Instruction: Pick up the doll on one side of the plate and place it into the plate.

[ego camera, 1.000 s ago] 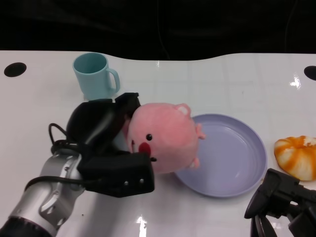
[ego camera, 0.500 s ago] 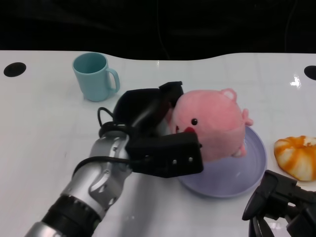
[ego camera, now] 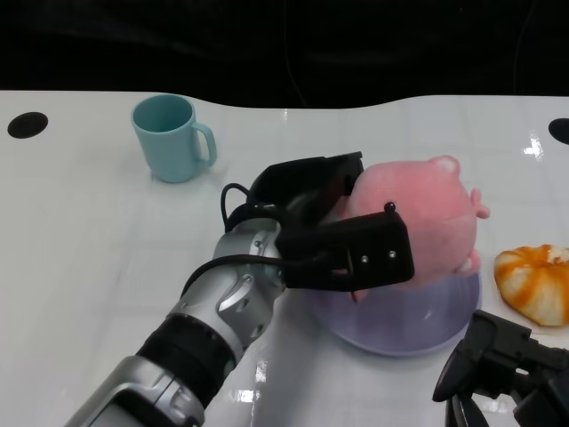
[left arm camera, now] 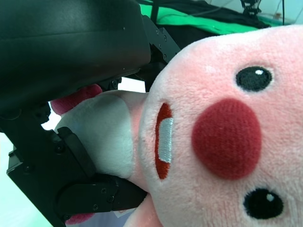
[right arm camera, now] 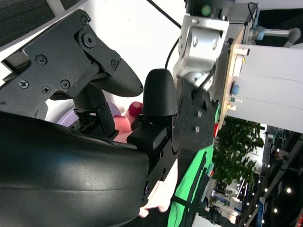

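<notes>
Far left on the white table (ego camera: 80, 231): a black round mark (ego camera: 27, 124) near the far edge. Right of it, a teal mug (ego camera: 171, 138) stands upright, handle pointing right, well apart from everything else.

Centre: the left arm (ego camera: 213, 329) reaches in from the near left, silver forearm with a black cuff. The left hand (ego camera: 333, 227) holds the pink doll (ego camera: 422, 222), with fingers (ego camera: 307, 182) wrapped round its far-left side and a broad black part (ego camera: 351, 253) across its near side. The doll is over the lavender plate (ego camera: 400, 325), covering the plate's far half; whether it rests on the plate or is just above it cannot be told from the head view. Left wrist view: the doll (left arm camera: 227, 137) fills the picture, with two black eyes, a red nose, a red mouth and a white belly patch, and the hand's black fingers (left arm camera: 71, 170) press against its belly side.

Right: an orange-and-white striped toy (ego camera: 535, 283) lies on the table just right of the plate, apart from it. Another black round mark (ego camera: 558, 131) sits at the far right edge.

Near right: the right hand (ego camera: 502, 374) rests low at the picture's edge, holding nothing, near the plate's rim but apart from it. Right wrist view: its fingers (right arm camera: 158, 94) are close together with nothing between them.
</notes>
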{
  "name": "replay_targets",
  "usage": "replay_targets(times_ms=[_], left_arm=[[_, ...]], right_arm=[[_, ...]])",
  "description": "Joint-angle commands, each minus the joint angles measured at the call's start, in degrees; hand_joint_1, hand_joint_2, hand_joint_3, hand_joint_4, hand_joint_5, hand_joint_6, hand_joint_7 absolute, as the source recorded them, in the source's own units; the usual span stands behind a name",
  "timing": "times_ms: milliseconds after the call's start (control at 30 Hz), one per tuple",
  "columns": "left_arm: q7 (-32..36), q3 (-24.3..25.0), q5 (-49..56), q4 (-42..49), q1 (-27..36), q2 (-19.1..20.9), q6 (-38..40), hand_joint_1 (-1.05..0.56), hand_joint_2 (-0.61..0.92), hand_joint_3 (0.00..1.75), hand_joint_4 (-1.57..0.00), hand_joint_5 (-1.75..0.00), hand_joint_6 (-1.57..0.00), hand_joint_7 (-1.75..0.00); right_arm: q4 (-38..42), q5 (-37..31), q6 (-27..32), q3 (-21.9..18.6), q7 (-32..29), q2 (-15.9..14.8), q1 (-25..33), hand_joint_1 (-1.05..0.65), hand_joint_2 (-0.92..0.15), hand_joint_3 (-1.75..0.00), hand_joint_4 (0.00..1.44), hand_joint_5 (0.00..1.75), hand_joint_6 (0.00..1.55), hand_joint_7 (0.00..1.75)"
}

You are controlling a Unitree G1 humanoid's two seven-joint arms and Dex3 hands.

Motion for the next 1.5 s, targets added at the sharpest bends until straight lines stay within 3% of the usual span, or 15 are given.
replay_targets(times_ms=[33,100,133,167,267,333,367,433,467,567,667,900,1233,1500], left_arm=[[0.48,-0.28,-0.49,3.38,-2.75,-0.76,-0.36,-0.23,0.58,0.95,-0.91,-1.75,-0.66,-1.75],[0.08,-0.41,-0.73,5.1,-3.5,-1.2,-0.36,-0.22,0.57,0.92,-0.89,-1.75,-0.66,-1.75],[-0.23,-0.42,-0.86,5.73,-3.83,-1.39,-0.27,-0.23,0.59,0.77,-0.86,-1.75,-0.67,-1.61],[-0.67,-0.33,-1.16,6.26,-4.1,-1.6,-0.24,-0.25,0.62,0.64,-0.84,-1.75,-0.7,-1.42],[-2.0,-0.2,-2.18,7.34,-4.68,-2.07,-0.3,-0.28,0.79,0.24,-0.75,-1.72,-0.94,-0.55],[-2.59,-0.47,-2.64,7.18,-4.6,-2.02,-0.34,-0.29,0.87,0.15,-0.73,-1.68,-0.92,-0.27],[-3.32,-0.66,-2.79,6.58,-4.3,-1.84,-0.14,-0.32,0.89,0.14,-0.67,-1.61,-0.86,-0.19],[-5.06,-1.17,-2.65,5.65,-3.99,-1.46,0.49,-0.41,0.91,0.15,-0.53,-1.3,-0.71,-0.07],[-6.18,-1.58,-2.39,5.24,-3.96,-1.21,0.86,-0.48,0.92,0.21,-0.43,-0.96,-0.58,-0.03],[-8.81,-3.25,-1.25,3.45,-3.69,-0.06,1.26,-0.64,0.92,0.33,-0.34,-0.34,-0.35,0.0],[-10.04,-4.74,-0.36,1.36,-3.21,1.01,1.36,-0.8,0.92,0.41,-0.18,-0.14,-0.19,0.0],[-13.21,-6.8,1.17,-2.82,-2.74,3.26,2.41,-0.98,0.92,0.53,-0.01,-0.06,-0.05,0.0],[-14.86,-6.69,1.0,-15.85,2.02,8.84,1.32,-1.05,0.92,0.52,0.0,0.0,-0.03,-0.01],[-15.93,-3.09,-1.43,-28.76,8.56,13.69,-0.62,-1.03,0.92,0.53,-0.05,-0.03,-0.05,-0.02]], right_arm=[[-0.64,-0.46,-0.45,0.17,-0.51,-0.13,0.43,-0.21,-0.44,-1.41,0.7,1.75,0.6,1.56],[-0.97,-0.45,-0.08,0.29,-0.6,-0.02,0.65,-0.21,-0.44,-1.4,0.7,1.75,0.6,1.56],[-1.07,-0.35,-0.01,0.35,-0.59,-0.01,0.71,-0.22,-0.44,-1.39,0.69,1.75,0.59,1.56],[-1.18,-0.43,-0.02,0.41,-0.63,-0.02,0.78,-0.23,-0.44,-1.38,0.69,1.75,0.59,1.56],[-1.21,-0.6,-0.4,0.48,-0.66,-0.15,0.81,-0.24,-0.45,-1.37,0.69,1.75,0.59,1.56],[-1.12,-0.48,-0.57,0.44,-0.66,-0.2,0.78,-0.24,-0.45,-1.37,0.7,1.75,0.6,1.56],[-1.06,-0.35,-0.62,0.37,-0.63,-0.21,0.78,-0.23,-0.45,-1.37,0.7,1.75,0.6,1.56],[-0.85,-0.13,-0.8,0.26,-0.53,-0.25,0.76,-0.23,-0.45,-1.37,0.7,1.75,0.6,1.56],[-0.77,-0.08,-0.9,0.23,-0.51,-0.25,0.76,-0.23,-0.45,-1.37,0.7,1.75,0.6,1.56],[-0.66,-0.07,-1.11,0.08,-0.45,-0.36,0.72,-0.23,-0.45,-1.38,0.7,1.75,0.6,1.55],[-0.75,0.21,-0.72,-0.07,-0.42,-0.4,0.6,-0.23,-0.45,-1.38,0.7,1.75,0.61,1.55],[-0.61,0.0,-0.64,-0.35,-0.52,-0.45,0.46,-0.22,-0.44,-1.39,0.7,1.75,0.61,1.55],[-0.2,0.54,-1.2,-0.79,-0.11,-0.55,0.27,-0.2,-0.42,-1.43,0.7,1.75,0.61,1.55],[-0.45,0.64,-0.15,-0.84,-0.17,-0.5,0.23,-0.2,-0.43,-1.43,0.7,1.75,0.61,1.54]])
